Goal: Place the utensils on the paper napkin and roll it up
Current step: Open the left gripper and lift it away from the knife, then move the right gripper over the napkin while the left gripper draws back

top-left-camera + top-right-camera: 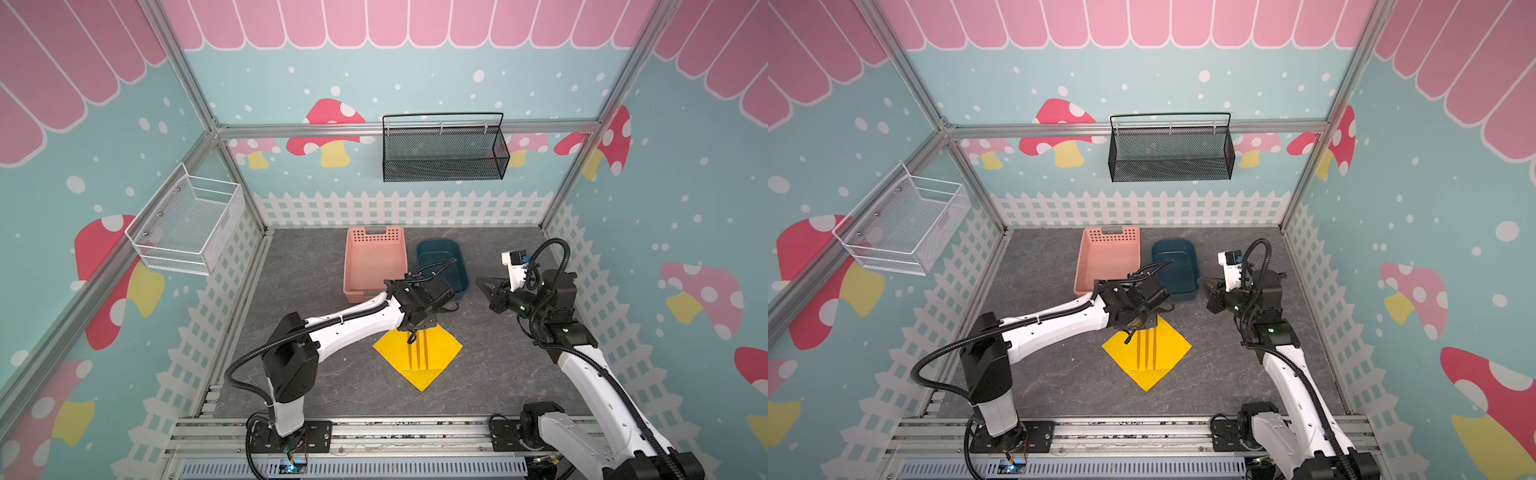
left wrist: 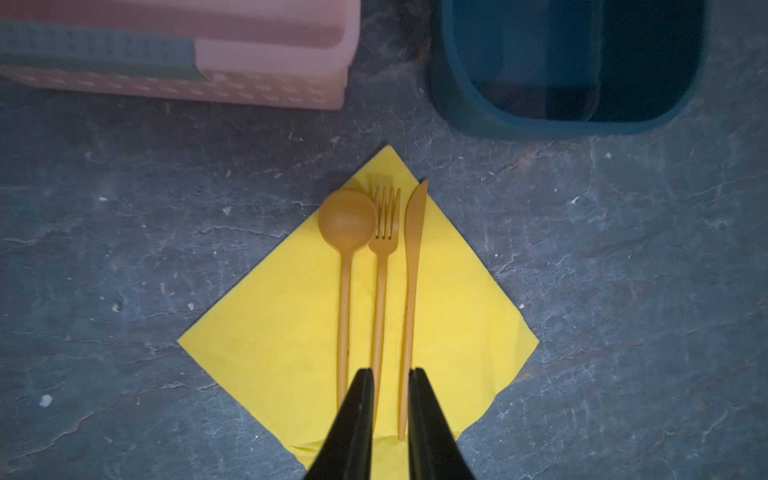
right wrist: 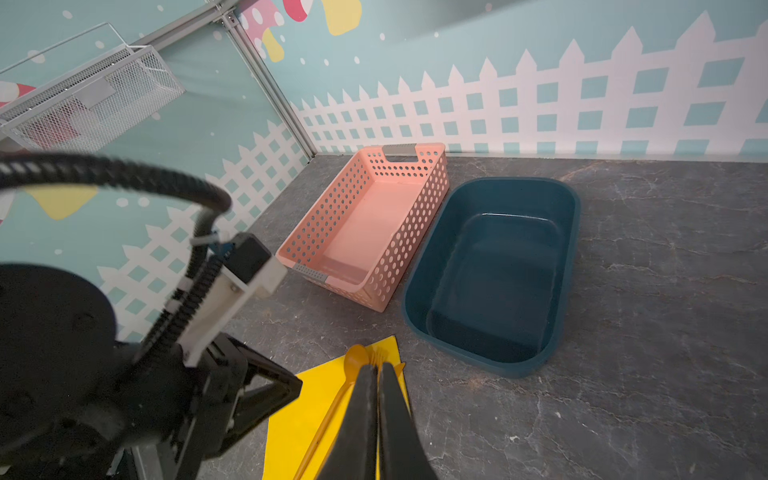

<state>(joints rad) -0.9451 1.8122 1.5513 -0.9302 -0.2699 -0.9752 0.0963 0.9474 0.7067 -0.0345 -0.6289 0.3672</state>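
- napkin — yellow square, flat on the gray table, turned corner-on like a diamond. It sits in front of the pink basket & blue tub, apart from both.
- utensils: all 3 lie on the napkin, side by side down its middle, roughly parallel, none crossing.
- Left wrist view gives the order: spoon, fork, knife. Heads point toward the basket/tub side.
- Spoon bowl is right up against the fork head; can't tell if they touch. Knife lies just beside the fork w/ a thin strip of napkin between.
- Knife tip pokes just over the napkin edge near the far corner.
- A crease crosses the napkin's near corner, by the handle ends.
- left gripper: over the handle ends, jaws a little apart, napkin showing in the gap. Fork handle runs along one finger; can't tell if it touches. Nothing seen clamped.
- right gripper — raised off the table, to the right of the tub, well away from the napkin. Jaws pressed together, holding nothing.
- Basket & tub stand side by side at the back of the table, nearly touching.
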